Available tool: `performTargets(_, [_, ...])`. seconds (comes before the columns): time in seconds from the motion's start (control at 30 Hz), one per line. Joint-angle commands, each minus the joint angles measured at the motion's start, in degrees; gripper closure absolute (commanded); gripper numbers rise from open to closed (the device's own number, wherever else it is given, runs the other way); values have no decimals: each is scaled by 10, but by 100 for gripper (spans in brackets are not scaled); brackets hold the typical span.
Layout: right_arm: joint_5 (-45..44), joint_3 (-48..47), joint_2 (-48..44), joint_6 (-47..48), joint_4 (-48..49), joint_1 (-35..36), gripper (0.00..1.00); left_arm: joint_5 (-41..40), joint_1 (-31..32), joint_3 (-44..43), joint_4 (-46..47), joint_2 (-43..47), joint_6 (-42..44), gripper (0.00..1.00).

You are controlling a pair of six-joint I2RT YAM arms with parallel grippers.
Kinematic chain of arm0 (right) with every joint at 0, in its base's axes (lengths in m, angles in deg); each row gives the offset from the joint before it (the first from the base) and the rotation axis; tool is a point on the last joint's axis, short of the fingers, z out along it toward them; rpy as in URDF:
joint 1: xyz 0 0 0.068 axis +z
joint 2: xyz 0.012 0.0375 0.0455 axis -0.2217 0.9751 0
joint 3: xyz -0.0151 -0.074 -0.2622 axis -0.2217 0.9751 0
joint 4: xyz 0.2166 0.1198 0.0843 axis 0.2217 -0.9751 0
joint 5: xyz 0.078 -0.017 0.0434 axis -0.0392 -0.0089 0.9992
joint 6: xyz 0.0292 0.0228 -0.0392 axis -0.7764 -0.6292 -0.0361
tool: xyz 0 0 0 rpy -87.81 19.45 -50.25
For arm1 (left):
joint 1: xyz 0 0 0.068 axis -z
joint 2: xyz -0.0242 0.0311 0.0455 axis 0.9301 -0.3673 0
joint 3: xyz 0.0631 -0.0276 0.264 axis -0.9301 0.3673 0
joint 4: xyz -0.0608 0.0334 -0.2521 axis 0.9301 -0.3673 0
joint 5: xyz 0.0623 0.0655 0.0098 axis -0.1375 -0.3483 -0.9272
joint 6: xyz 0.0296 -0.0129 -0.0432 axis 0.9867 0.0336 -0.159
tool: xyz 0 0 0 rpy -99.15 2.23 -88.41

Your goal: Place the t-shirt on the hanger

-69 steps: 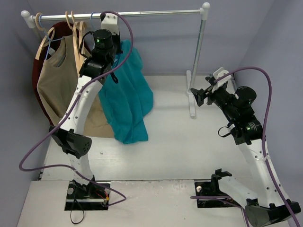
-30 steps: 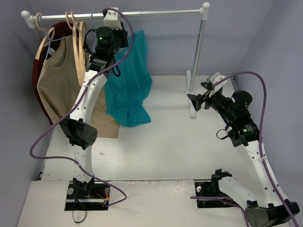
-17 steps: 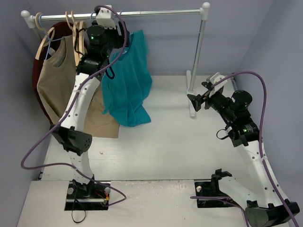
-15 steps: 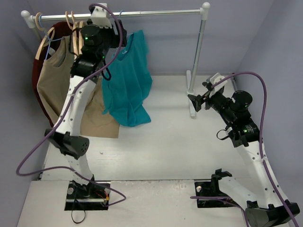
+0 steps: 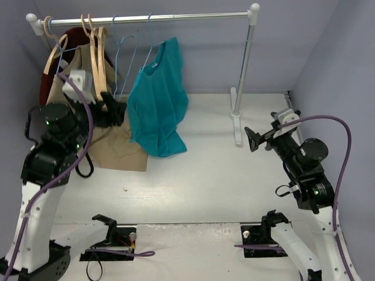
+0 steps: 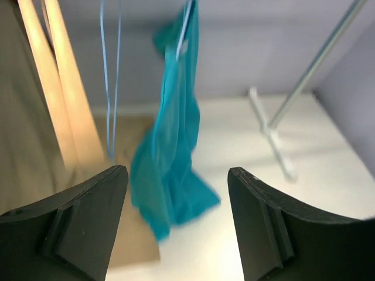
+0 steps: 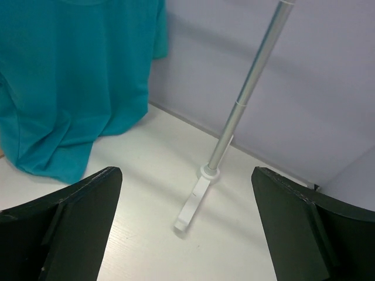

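**Condition of the work.** The t-shirt [image 5: 158,99] is found hung on a blue wire hanger [image 6: 184,30], which is hooked over the rail [image 5: 193,15]. The weight is carried at the shoulders, so the cloth falls spread out and broad, and its lower end is bunched close to the table [image 5: 205,175]. The placing is judged complete.

**Left gripper** [image 5: 115,112]. The fingers [image 6: 88,205] are spread wide and nothing is held. The t-shirt is seen ahead of them, in line with the gap and well apart. Bare wooden hangers [image 5: 96,52] and a tan top [image 5: 64,93] lie ahead, beyond the left finger.

**Right gripper** [image 5: 253,139]. The fingers [image 7: 76,216] are likewise spread wide and empty. The t-shirt is seen ahead, toward the left finger, well apart. The rail's post [image 5: 243,82] stands ahead between the two fingers. Both grippers are judged to be parked clear because no hold is needed.

**Count.**
- T-shirt: one.
- Tan top: one.
- Tan cloth [image 5: 117,153] on the table: one.
- Wooden hangers: apparently three.
- Blue wire hangers: at least two, one loaded and one bare. The thin wires overlap, so a firmer figure cannot be given.
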Motion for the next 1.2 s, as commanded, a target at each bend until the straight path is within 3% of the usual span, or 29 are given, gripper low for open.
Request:
performTargets(0.0, [-80,3,-28,-56,16,-3,0,-1,7,98,-73,68,-32,31])
performTargets(0.27, [-92,22,-105,-112,-88,-3,0,-112,26,257,-190,236,-43,31])
performTargets(0.53, [-146,24,-169,-149,-137,1,0,-195,25,210,-314,296,2,31])
performTargets(0.83, [-241,12,-203,-195,-166,11,0,-217,26,228,-327,329,-34,31])
performTargets(1.17, [-239,-8,-217,-200,-192,19,0,-223,25,241,-346,355,-62,31])
